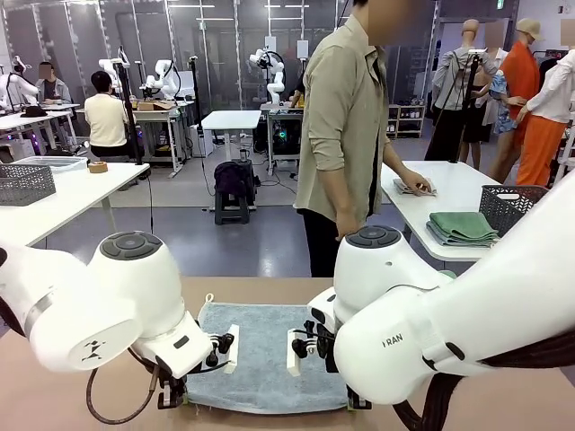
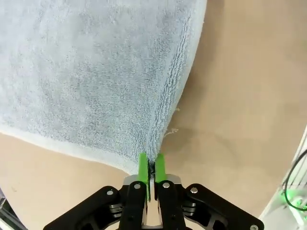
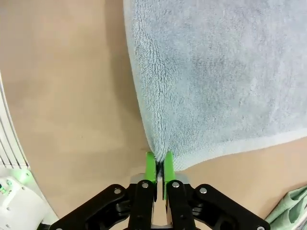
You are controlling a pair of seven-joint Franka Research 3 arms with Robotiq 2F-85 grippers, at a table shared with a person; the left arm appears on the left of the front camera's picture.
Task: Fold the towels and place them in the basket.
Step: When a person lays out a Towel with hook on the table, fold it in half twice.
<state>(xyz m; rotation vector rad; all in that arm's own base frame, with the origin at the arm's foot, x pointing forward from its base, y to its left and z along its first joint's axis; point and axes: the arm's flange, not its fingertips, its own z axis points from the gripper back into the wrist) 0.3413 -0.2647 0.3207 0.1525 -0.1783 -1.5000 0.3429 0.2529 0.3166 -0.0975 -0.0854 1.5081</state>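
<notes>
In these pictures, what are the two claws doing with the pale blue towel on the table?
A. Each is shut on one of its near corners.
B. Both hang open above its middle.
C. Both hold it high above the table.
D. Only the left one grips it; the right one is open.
A: the left claw and the right claw each stand shut on a near corner of the pale blue towel, which lies spread on the table.
</notes>
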